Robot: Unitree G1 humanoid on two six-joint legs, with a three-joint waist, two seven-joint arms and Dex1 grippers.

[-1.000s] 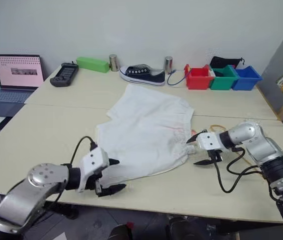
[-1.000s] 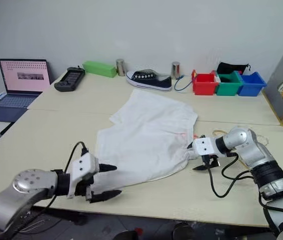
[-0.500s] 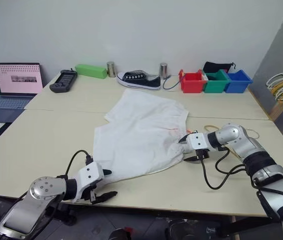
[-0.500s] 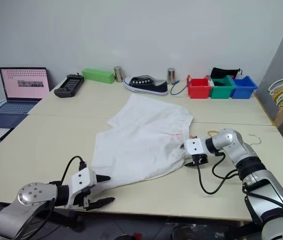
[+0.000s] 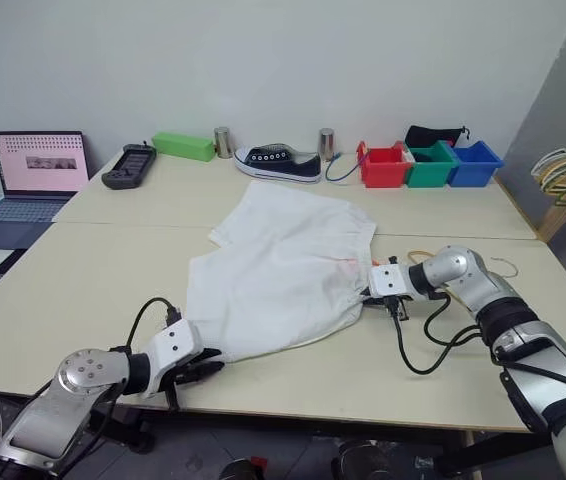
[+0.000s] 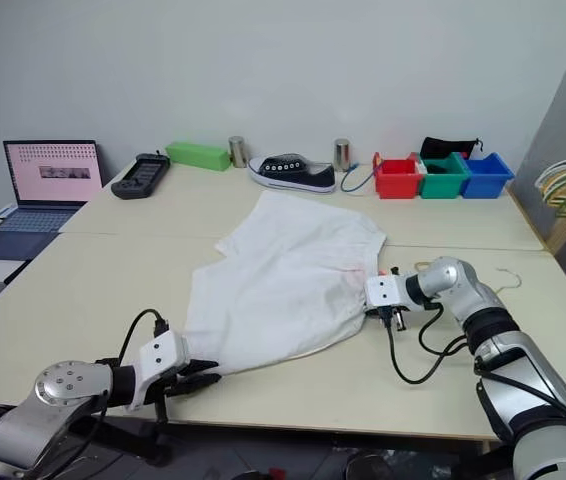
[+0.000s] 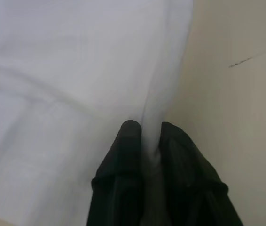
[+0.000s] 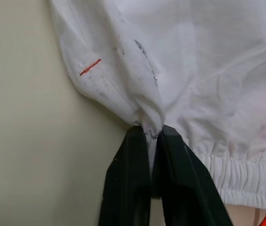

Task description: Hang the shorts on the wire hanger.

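Both grippers, left gripper (image 7: 149, 134) and right gripper (image 8: 154, 133), pinch thin shorts (image 5: 283, 270) edges between clenched jaws; a lift could easily slip them free.

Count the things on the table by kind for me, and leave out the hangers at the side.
Shorts: 1
Wire hanger: 1
Shoe: 1
Metal cans: 2
Bins, red, green, blue: 3
Green box: 1
Black controller: 1
Laptop: 1
Total: 11

White shorts (image 5: 281, 270) with a small orange-red mark are seen on a beige table (image 5: 83, 270); red (image 5: 383, 165), green (image 5: 428, 165) and blue (image 5: 473, 163) bins; a seemingly navy, white-soled shoe (image 5: 278, 162).
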